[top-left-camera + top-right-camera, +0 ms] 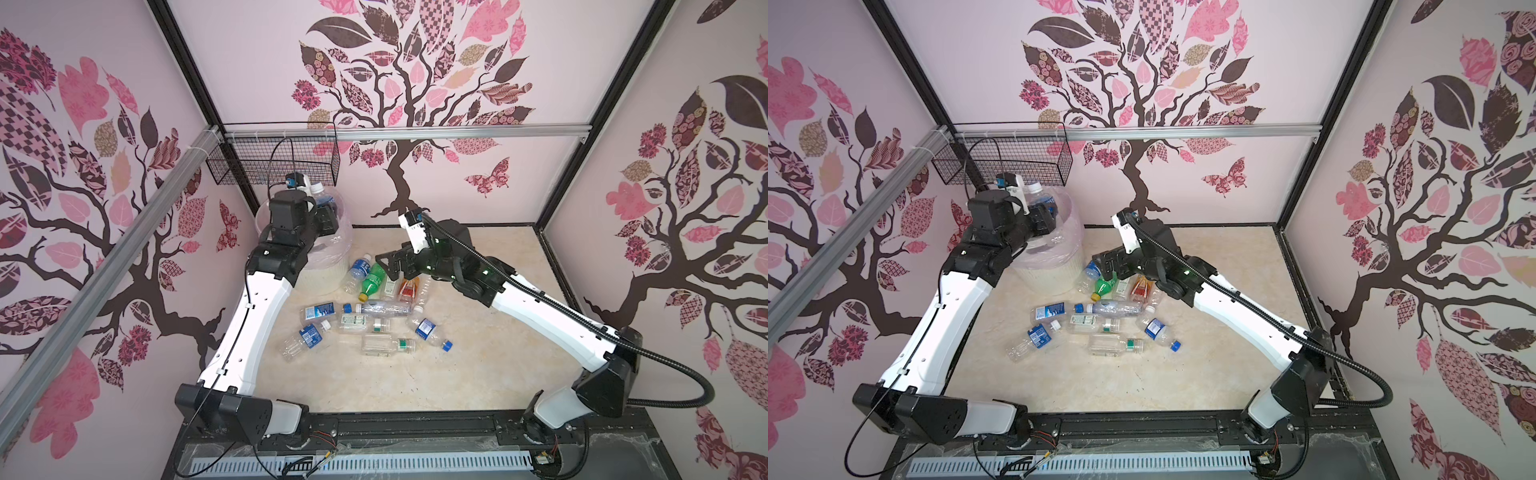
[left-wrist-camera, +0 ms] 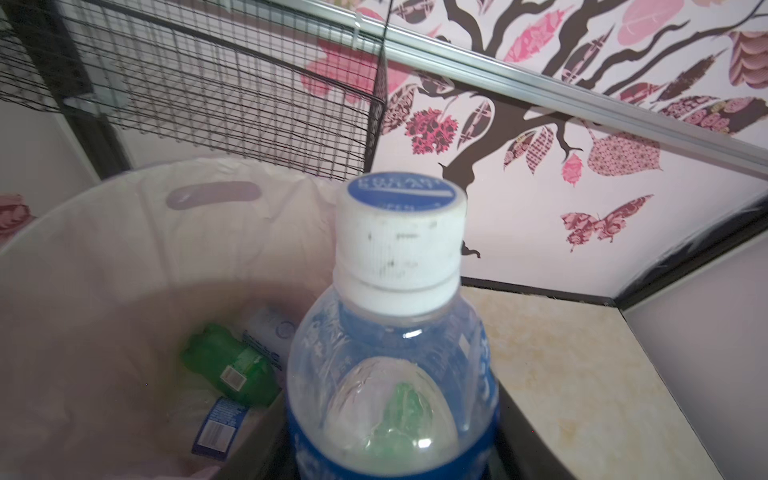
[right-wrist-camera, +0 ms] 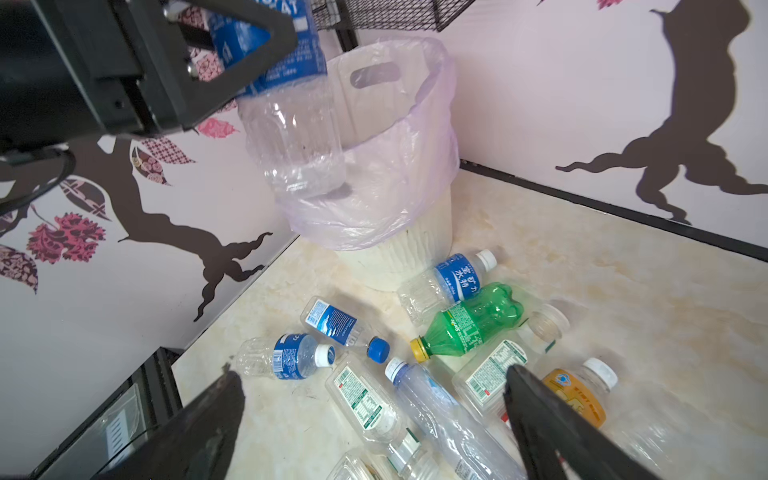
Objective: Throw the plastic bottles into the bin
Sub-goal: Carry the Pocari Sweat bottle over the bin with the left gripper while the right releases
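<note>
A: Handling of the small clear plastic bottles (image 1: 365,320) strewn mid-counter (image 1: 478,353)?
B: Probably light, empty, thin-walled, slick; likely to dent and roll. Better to pinch across the labelled mid-body, not the cap.
A: Left end effector (image 3: 245,45)?
B: Clamped on the label band of a clear blue-labelled, white-capped plastic bottle (image 2: 390,365), cap up, over the mouth of the round pale liner-lined bin (image 3: 436,124) at the counter's far left corner. Not yet dropped.
A: Right end effector (image 3: 370,372)?
B: Spread wide, empty, above the pile near the green soda bottle (image 3: 473,320); no contact visible.
</note>
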### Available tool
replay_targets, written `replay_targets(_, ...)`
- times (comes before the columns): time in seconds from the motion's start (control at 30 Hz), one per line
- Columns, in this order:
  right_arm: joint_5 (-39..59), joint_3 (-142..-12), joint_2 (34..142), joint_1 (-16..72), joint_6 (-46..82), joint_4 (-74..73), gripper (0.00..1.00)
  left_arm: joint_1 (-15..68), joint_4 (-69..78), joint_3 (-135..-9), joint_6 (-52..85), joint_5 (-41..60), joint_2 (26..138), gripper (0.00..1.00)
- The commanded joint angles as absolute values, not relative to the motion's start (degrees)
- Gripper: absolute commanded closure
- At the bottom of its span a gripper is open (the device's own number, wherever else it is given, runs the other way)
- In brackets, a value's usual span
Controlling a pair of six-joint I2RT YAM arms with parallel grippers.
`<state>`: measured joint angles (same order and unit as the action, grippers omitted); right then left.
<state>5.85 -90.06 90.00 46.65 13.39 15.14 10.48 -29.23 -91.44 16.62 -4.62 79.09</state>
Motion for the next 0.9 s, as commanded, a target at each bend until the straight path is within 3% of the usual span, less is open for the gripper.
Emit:
replay_targets(0.0,6.33,-96.15,93.75,48.13,12.15,18.57,0.0,9.24,-25.77,-95.92,13.49,-7.26,78.12,0.49)
replay_targets(0.37,5.59,-109.32,100.18,48.63,12.33,20.81,0.01,9.03,-21.12,-105.14,3.7,-14.72,79.65,0.49)
replay_targets(0.73,5.19,-106.01,99.52,48.65,12.74,19.58,0.0,5.72,-23.88,-106.22,3.56,-14.85,88.64,0.45)
replay_targets(0.87,4.71,-102.97,97.73,48.65,13.19,18.78,0.0,3.12,-29.87,-106.78,8.24,-13.86,94.29,0.31)
